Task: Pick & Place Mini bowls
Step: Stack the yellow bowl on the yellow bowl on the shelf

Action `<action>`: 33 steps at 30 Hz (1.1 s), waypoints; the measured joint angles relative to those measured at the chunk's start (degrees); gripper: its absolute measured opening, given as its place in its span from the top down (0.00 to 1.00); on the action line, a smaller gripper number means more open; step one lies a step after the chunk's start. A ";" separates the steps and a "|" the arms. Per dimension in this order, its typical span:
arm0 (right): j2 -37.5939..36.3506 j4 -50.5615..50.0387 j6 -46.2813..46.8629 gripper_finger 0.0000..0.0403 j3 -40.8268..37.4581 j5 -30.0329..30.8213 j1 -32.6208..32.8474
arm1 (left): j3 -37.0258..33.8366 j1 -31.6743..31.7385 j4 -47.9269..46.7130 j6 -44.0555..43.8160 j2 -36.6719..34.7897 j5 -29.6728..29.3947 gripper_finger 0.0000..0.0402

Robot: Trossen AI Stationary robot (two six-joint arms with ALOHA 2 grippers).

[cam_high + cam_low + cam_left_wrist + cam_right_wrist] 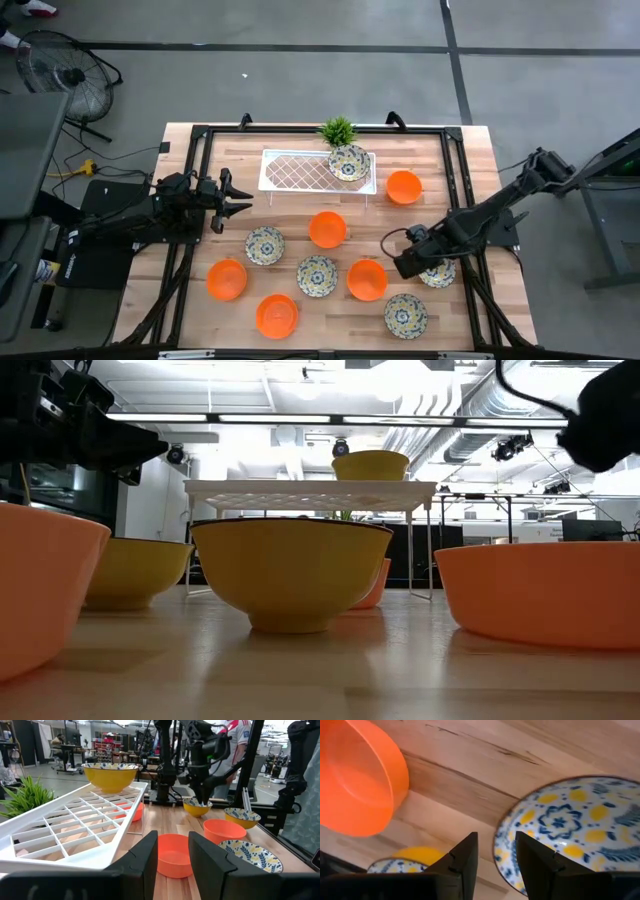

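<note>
Ten mini bowls show in the high view. One floral bowl (pixel 348 162) sits on the white tray (pixel 300 170). The others stand on the table, among them an orange one (pixel 327 229) and a floral one (pixel 264 245). My right gripper (pixel 422 262) (pixel 496 854) is open and points down over the rim of a floral bowl (pixel 441 276) (pixel 570 825) near the table's right edge. One finger stands over the bowl's inside and one outside it. My left gripper (pixel 238 200) (pixel 172 862) is open and hovers level at the table's left, facing the tray. My right gripper comes from above with its open fingers (pixel 535 860) astride the floral bowl's rim (pixel 501 845), at the side facing the table's middle. The bowl stands upright on the table. I cannot tell whether a finger touches the rim.
A green potted plant (pixel 338 130) stands at the tray's far edge. An orange bowl (pixel 367 279) (pixel 360 775) and a floral bowl (pixel 406 315) lie close to my right gripper. More orange bowls (pixel 227 279) (pixel 276 315) sit near the front. People show beyond the table in the left wrist view.
</note>
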 joint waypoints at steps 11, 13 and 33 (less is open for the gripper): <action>5.86 0.65 0.40 0.71 0.02 -1.85 -3.12 | 0.00 -0.01 0.00 0.00 0.00 -0.04 0.74; 6.17 0.65 0.80 0.71 0.02 -1.93 -3.41 | 0.00 -0.02 0.00 0.00 -0.01 -0.04 0.74; 6.25 -2.60 1.34 0.77 0.09 -3.31 -3.64 | 0.00 -0.01 -0.01 0.00 -0.02 -0.22 0.74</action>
